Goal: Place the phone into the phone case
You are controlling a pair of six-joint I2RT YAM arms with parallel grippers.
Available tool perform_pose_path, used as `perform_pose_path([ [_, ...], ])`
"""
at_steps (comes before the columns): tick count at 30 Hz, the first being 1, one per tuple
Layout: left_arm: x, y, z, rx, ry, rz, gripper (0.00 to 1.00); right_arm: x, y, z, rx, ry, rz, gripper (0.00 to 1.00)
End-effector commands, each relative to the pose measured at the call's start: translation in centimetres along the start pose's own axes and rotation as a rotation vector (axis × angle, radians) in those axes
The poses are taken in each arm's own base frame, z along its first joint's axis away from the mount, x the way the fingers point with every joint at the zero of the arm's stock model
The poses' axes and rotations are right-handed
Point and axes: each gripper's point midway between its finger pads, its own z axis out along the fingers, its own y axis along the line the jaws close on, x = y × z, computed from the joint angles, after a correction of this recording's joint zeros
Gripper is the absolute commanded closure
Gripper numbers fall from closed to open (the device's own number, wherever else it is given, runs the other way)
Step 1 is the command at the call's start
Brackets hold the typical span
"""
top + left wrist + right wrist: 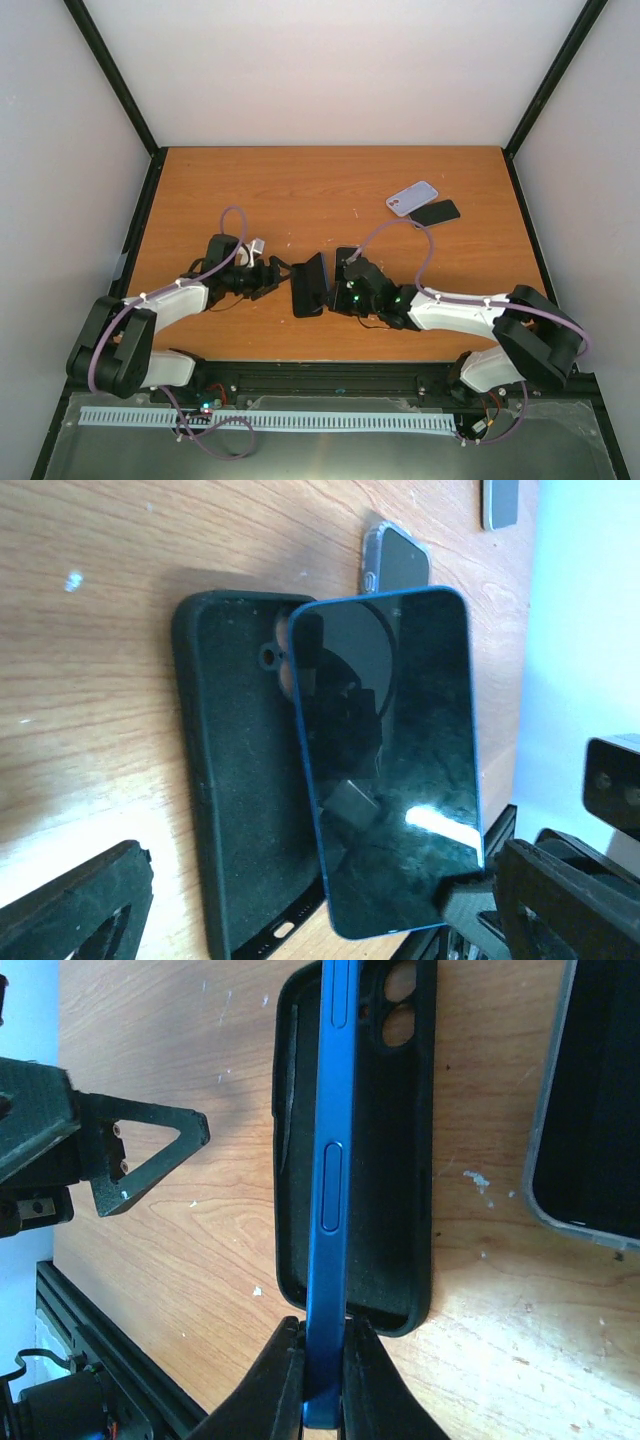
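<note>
The blue phone (330,1160) stands on its long edge, tilted over the black phone case (390,1140), which lies open side up on the wooden table. In the left wrist view the phone's dark screen (390,760) leans over the right half of the case (230,780). My right gripper (323,1360) is shut on the phone's near end, one finger on each face. In the top view it (338,287) sits just right of the phone and case (308,285). My left gripper (278,275) is open and empty just left of the case, its triangular finger (150,1150) apart from it.
A second phone in a clear case (590,1100) lies just right of the black case and also shows in the left wrist view (400,560). A lilac case (412,197) and a black phone (436,212) lie at the far right. The table's front rail (330,375) is close behind the grippers.
</note>
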Motion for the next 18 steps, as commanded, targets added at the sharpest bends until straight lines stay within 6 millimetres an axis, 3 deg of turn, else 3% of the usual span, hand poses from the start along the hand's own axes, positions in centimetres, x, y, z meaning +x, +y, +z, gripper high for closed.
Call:
perform_pose_path([
  [1, -0.5, -1.6, 0.1, 0.081, -0.004, 0.075, 0.06, -0.7, 2.4, 0.4, -0.094, -0.019, 0.021, 0.91],
  [9, -0.4, -0.9, 0.6, 0.077, 0.001, 0.067, 0.06, 0.1, 2.5, 1.9, -0.13, 0.019, 0.037, 0.91],
  [15, -0.9, 0.7, 1.7, 0.029, 0.0, 0.05, 0.06, 0.6, 2.3, 2.6, -0.134, 0.046, 0.022, 0.9],
  [18, -1.0, 0.5, 2.2, 0.057, 0.015, 0.055, 0.07, 0.8, 2.2, 2.7, -0.137, 0.052, 0.026, 0.9],
])
